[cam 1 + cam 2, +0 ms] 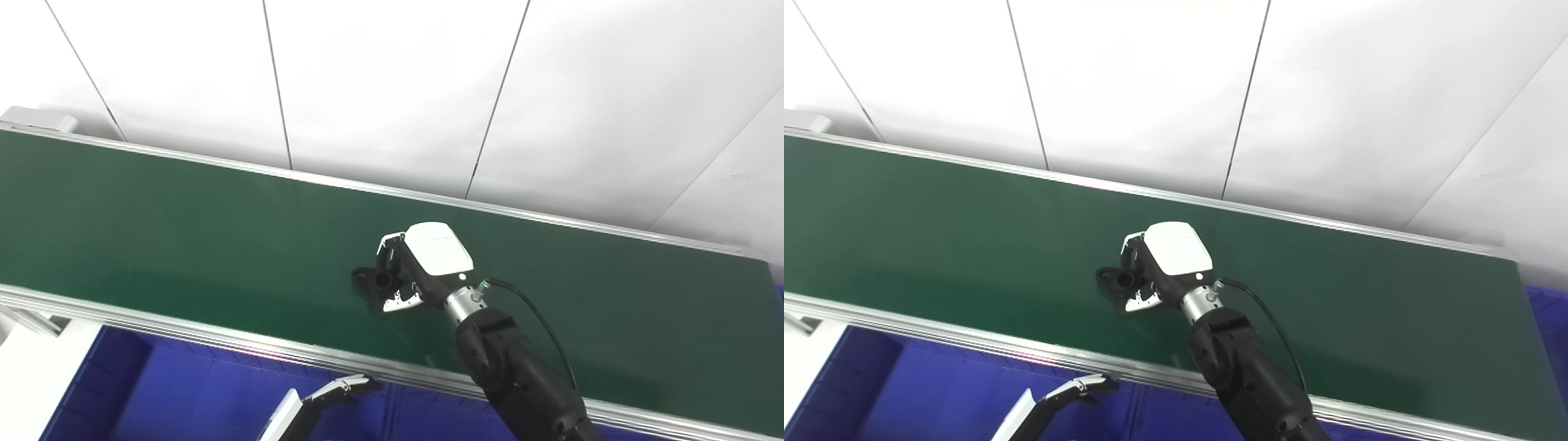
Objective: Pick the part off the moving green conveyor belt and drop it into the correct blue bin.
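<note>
A small black part (369,278) with a round hole lies on the green conveyor belt (153,226), near its middle. My right hand (416,263), white-backed on a black arm, reaches over the belt from the lower right and is shut on the part. Its fingers curl over the part's top and the thumb presses from below. The part's left end sticks out of the grasp (1108,277). My left hand (340,390) hovers low at the bottom edge over the blue bin (184,392), fingers stretched out and holding nothing.
An aluminium rail (184,327) runs along the belt's near edge, with the blue bin below it. A white wall with panel seams stands behind the belt. Another strip of blue shows at the far right (1546,306).
</note>
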Robot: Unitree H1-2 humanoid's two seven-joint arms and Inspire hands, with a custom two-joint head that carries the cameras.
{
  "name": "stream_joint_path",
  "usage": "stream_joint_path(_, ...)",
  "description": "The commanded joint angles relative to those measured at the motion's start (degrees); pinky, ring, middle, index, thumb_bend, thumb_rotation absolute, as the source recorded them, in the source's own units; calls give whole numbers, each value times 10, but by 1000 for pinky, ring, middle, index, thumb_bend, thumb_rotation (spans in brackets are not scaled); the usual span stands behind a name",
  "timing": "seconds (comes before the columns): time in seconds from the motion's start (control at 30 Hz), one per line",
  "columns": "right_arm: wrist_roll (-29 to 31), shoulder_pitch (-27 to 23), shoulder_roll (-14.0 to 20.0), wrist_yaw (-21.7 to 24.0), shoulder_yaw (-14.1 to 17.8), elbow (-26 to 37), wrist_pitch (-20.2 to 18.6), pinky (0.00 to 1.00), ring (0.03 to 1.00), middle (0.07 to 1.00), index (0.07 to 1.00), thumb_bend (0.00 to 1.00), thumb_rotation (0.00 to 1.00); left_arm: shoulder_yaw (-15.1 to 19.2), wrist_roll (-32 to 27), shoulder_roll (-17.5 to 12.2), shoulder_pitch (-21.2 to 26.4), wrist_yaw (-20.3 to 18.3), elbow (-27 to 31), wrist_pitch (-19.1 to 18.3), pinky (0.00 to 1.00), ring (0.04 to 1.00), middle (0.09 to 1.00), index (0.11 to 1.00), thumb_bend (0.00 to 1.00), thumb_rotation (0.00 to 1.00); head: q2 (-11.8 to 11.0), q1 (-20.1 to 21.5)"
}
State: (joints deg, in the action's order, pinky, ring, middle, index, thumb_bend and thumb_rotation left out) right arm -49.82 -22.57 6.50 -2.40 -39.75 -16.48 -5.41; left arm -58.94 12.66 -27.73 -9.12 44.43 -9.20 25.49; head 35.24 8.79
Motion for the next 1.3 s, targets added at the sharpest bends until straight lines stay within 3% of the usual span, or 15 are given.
stream_joint_path(0.0,-2,10,3,22,-4,22,11,138,195,427,488,528,0,2,3,-9,-1,2,14,14,674,765,823,763,702,408,0,-1)
stream_joint_path(0.07,-3,15,6,29,1,41,8,141,198,422,488,527,0,2,3,-9,-1,2,15,14,675,766,823,763,701,402,-1,-1)
stream_joint_path(0.13,-1,22,10,37,10,68,5,168,236,396,498,522,0,4,2,-9,-3,0,16,14,672,763,821,761,707,401,1,0)
stream_joint_path(0.2,0,30,13,44,18,91,5,254,326,431,509,523,0,5,1,-9,-4,-1,17,14,672,763,821,760,707,388,1,0)
stream_joint_path(0.37,-2,55,19,71,42,151,-3,317,400,427,532,521,0,4,9,-12,-2,4,16,14,669,762,821,761,700,390,4,2)
stream_joint_path(0.63,0,108,21,105,90,257,-17,269,346,414,535,519,0,5,7,-17,-2,2,21,14,674,767,824,766,699,386,10,6)
stream_joint_path(0.7,-4,123,23,115,99,284,-20,269,340,463,501,525,0,8,4,-18,-4,-3,24,14,673,766,824,766,703,389,12,7)
stream_joint_path(0.93,-3,179,25,139,131,359,-26,274,350,415,535,518,0,17,4,-26,-9,-15,34,14,671,768,826,765,704,388,25,22)
stream_joint_path(0.97,-3,186,25,144,134,367,-27,265,337,446,511,523,0,18,4,-26,-10,-16,35,14,671,768,826,766,702,389,25,22)
stream_joint_path(1.1,1,220,27,160,147,404,-32,244,316,476,488,527,0,24,-1,-30,-14,-24,46,14,682,772,826,770,704,376,38,33)
stream_joint_path(1.27,25,293,42,160,164,457,-15,227,299,476,487,527,0,40,-10,-36,-25,-39,70,14,692,773,824,774,683,367,73,59)
